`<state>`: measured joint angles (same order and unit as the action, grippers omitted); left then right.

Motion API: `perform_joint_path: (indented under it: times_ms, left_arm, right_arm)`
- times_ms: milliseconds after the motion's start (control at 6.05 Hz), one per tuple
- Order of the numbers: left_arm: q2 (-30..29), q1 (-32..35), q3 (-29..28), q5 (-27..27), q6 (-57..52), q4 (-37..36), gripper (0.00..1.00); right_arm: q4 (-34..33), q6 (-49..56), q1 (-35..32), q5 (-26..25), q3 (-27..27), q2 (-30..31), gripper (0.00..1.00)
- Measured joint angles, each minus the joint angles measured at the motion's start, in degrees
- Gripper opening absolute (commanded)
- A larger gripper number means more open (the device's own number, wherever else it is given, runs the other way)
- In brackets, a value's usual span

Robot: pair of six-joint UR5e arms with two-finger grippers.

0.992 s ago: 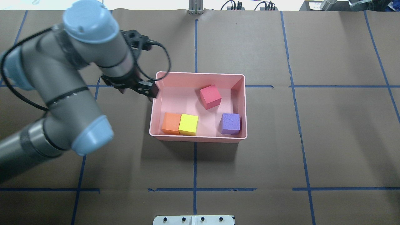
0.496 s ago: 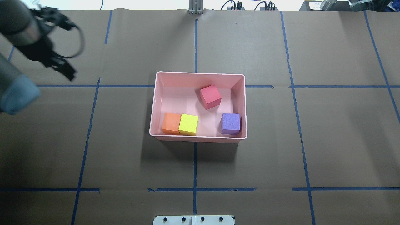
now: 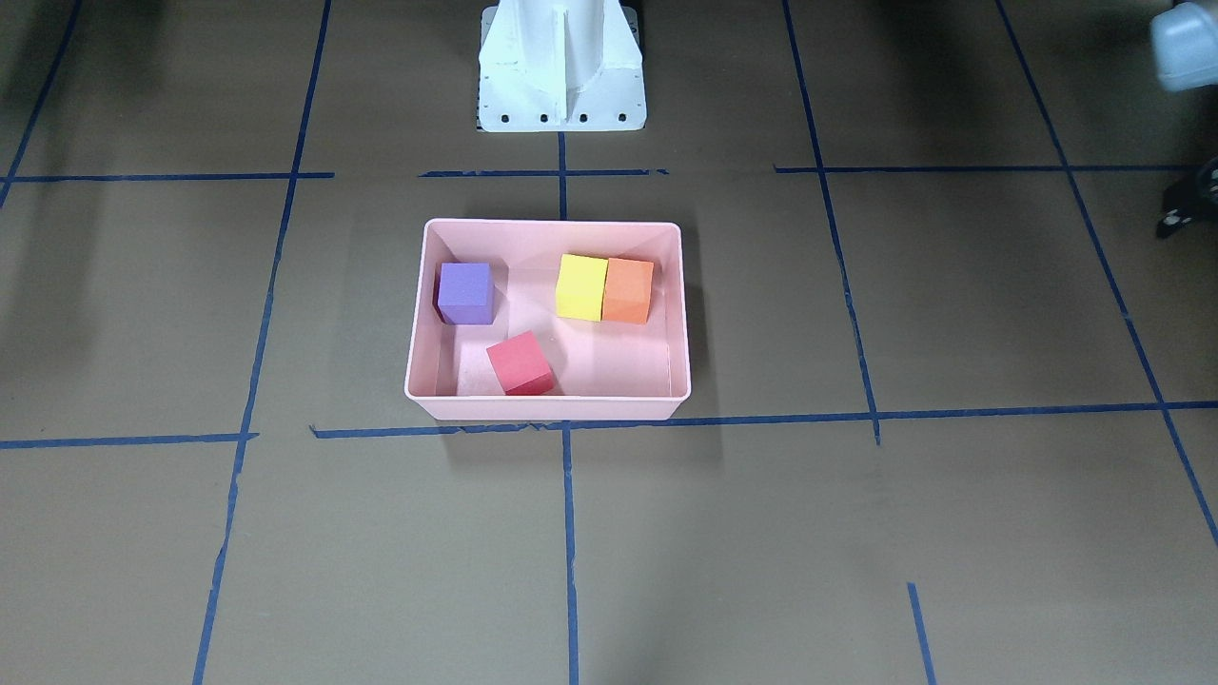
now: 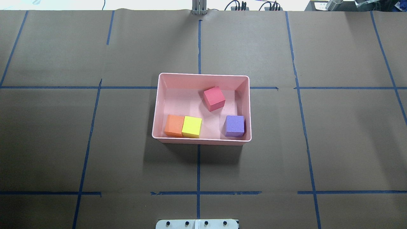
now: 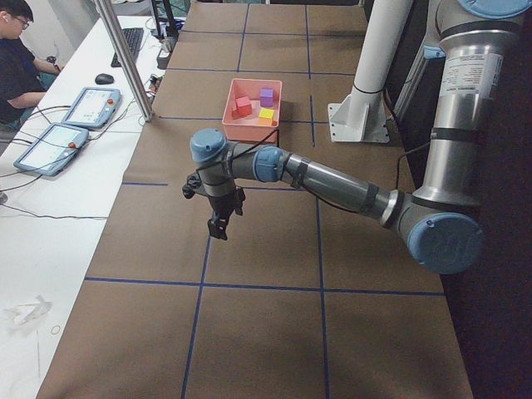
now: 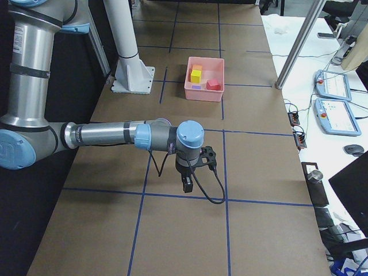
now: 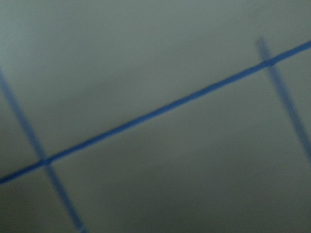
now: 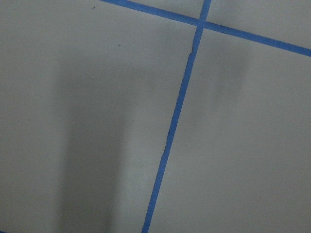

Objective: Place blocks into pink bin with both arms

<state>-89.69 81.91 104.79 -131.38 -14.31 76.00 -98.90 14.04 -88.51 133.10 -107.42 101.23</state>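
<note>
The pink bin [image 4: 203,75] stands mid-table and also shows in the front view [image 3: 552,225]. Inside it lie all the blocks: red-pink [image 4: 214,98], orange [image 4: 174,125] touching yellow-green [image 4: 191,126], and purple [image 4: 234,126]. Neither arm is in the overhead view. The left gripper [image 5: 218,229] hangs over bare table far from the bin, seen in the exterior left view. The right gripper [image 6: 187,185] hangs over bare table at the other end, seen in the exterior right view. The left one is open; I cannot tell whether the right one is open or shut. Both wrist views show only brown paper and blue tape.
The white pedestal base [image 3: 561,76] stands behind the bin on the robot's side. A side bench with tablets [image 5: 83,108], a seated person [image 5: 17,58] and a metal post [image 5: 125,58] runs along the table's far edge. A left-arm joint cap [image 3: 1185,43] shows at the front view's right edge.
The left arm has pulled away from the bin's left edge, moved left and left the overhead view. The four blocks in the bin have not moved.
</note>
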Motion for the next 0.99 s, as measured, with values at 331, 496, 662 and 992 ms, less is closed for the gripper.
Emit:
perform_joint_path:
  times_ms: [331, 496, 662, 992]
  left_arm:
    - [6.87, 3.16, -0.32, -2.49, -1.87, 3.09, 1.0]
    - [7.66, 3.48, -0.87, -2.66, -1.85, 3.75, 1.0]
    - [7.73, 4.01, -0.95, -2.59, -1.78, 4.09, 1.0]
    - [7.62, 4.88, -1.04, 0.61, -1.79, 4.17, 1.0]
  right_arm:
    - [0.02, -1.28, 0.0, 0.81, 0.01, -0.27, 1.0]
    - [0.02, -1.41, 0.0, 1.01, 0.01, -0.26, 1.0]
    - [0.02, -1.45, 0.0, 1.08, 0.02, -0.25, 1.0]
    - [0.09, -1.47, 0.0, 1.53, 0.01, -0.24, 1.0]
